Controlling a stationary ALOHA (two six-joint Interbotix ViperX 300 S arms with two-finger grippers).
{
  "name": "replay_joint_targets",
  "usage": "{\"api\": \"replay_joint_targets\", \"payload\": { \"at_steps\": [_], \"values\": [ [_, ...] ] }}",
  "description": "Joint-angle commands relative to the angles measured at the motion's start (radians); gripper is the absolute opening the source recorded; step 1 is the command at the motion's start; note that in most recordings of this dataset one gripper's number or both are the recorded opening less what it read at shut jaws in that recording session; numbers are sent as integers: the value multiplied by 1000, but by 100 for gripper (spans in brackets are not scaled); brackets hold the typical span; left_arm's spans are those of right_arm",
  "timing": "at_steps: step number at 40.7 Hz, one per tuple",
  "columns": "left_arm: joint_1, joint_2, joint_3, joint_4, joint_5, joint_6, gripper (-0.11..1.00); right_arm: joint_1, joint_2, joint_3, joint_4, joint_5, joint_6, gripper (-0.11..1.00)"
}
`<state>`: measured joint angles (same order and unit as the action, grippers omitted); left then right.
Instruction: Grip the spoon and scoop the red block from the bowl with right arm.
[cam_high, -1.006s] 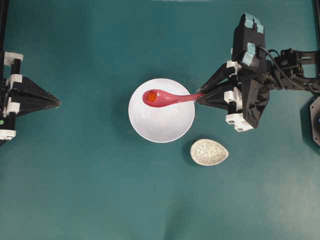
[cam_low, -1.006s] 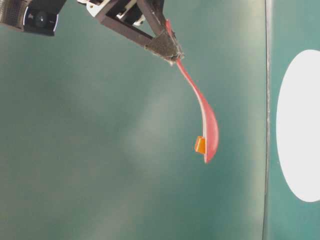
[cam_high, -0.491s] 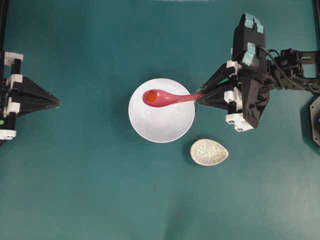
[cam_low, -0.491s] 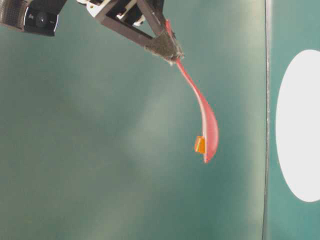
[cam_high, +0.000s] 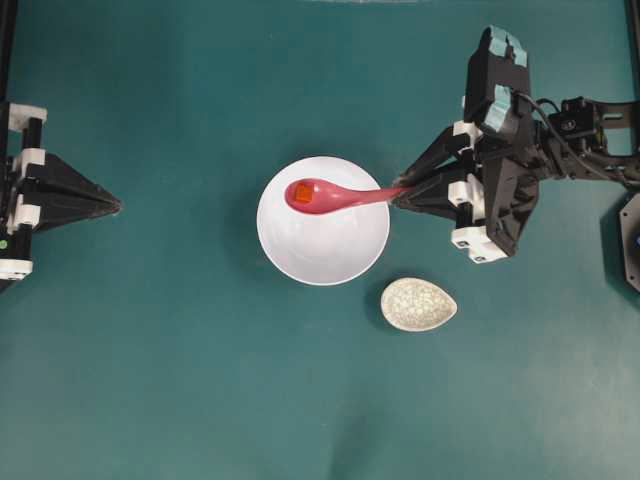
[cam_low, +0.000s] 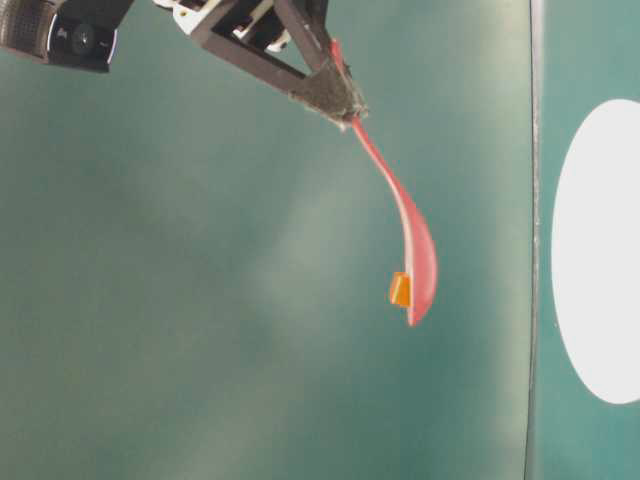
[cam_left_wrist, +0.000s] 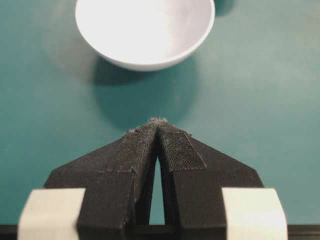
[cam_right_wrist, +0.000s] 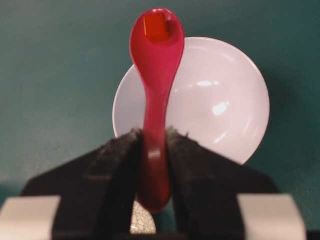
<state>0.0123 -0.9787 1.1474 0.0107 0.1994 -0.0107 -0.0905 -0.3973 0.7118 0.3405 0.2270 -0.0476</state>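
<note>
Speckled teardrop dish (cam_high: 418, 304) lower right of bowl (cam_high: 323, 250), apart from it. Right gripper (cam_high: 398, 195) slanted down, reaching in from frame right, clamped on spoon (cam_high: 335, 195) handle; scoop above bowl, carrying red block (cam_high: 301, 192). Left gripper (cam_high: 112, 205) at left edge, tips pressed together, well apart.

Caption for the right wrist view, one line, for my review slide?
Right gripper clamps the spoon by its handle, the red block sitting in the scoop above the white bowl.
</note>
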Motion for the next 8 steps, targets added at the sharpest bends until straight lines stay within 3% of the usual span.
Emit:
{"api": "replay_joint_targets", "payload": {
  "at_steps": [1, 8],
  "values": [
    [2, 9, -26, 2, -9, 0, 0, 0, -17, -11, -2, -5, 2, 25],
    [2, 9, -26, 2, -8, 2, 0, -2, -17, -11, -2, -5, 2, 25]
  ]
}}
